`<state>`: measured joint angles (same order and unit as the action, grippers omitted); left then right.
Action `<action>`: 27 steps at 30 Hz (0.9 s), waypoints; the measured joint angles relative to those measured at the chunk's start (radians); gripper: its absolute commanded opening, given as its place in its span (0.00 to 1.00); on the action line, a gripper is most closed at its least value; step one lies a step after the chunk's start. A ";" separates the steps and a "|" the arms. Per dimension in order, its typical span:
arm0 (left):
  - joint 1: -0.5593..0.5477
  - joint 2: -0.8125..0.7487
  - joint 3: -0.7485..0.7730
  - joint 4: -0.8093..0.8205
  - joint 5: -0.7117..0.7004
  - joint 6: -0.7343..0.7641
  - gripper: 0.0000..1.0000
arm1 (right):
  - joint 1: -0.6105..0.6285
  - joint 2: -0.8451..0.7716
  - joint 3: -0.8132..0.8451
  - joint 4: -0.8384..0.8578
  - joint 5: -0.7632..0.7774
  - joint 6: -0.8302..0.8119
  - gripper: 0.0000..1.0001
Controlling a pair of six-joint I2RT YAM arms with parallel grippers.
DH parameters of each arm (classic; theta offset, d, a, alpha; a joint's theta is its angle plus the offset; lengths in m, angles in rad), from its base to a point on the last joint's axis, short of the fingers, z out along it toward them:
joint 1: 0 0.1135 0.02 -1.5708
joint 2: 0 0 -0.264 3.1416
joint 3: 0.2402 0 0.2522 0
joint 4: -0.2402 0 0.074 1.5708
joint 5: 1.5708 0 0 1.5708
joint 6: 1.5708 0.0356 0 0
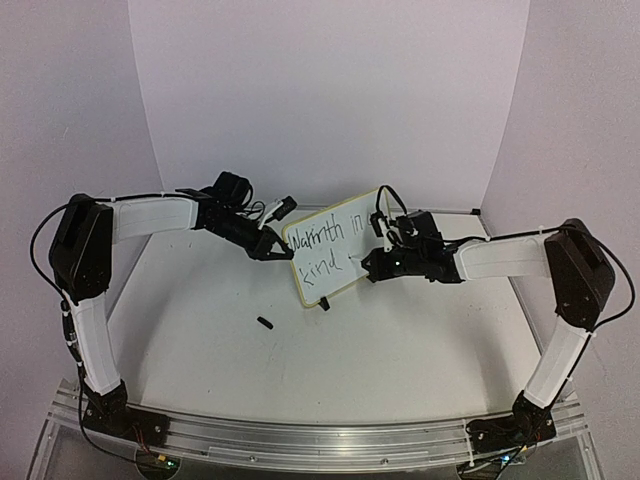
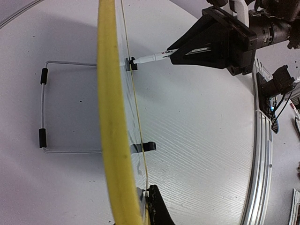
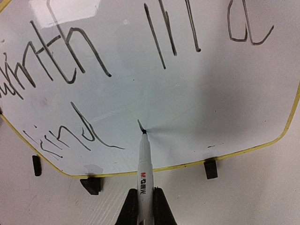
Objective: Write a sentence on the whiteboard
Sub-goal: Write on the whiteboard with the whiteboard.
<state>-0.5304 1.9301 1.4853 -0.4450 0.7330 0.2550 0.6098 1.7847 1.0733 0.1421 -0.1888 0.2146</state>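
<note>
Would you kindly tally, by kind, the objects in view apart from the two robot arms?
White rectangular whiteboard with pale yellow rim: 1
White marker pen with black tip: 1
Small black piece, possibly a pen cap: 1
Total: 3

The sentence [image 3: 155, 37] runs off the right wrist view's left edge.
</note>
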 measured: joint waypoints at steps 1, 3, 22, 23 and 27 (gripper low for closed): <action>0.000 0.000 0.000 0.000 0.000 0.000 0.00 | 0.000 0.000 0.000 0.000 0.002 0.000 0.00; 0.000 0.000 0.000 0.000 0.000 0.000 0.00 | 0.001 0.000 0.000 -0.001 0.007 0.000 0.00; 0.000 0.000 0.000 0.000 0.000 0.000 0.00 | 0.001 -0.010 0.015 -0.016 0.049 -0.009 0.00; 0.000 0.000 0.000 0.000 0.000 0.000 0.00 | 0.001 -0.013 0.017 -0.017 0.050 -0.009 0.00; 0.000 0.001 0.000 0.000 0.000 0.000 0.00 | 0.001 -0.021 0.024 -0.016 0.054 -0.009 0.00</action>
<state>-0.5304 1.9312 1.4857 -0.4450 0.7334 0.2554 0.6113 1.7633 1.0970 0.1261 -0.1350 0.2051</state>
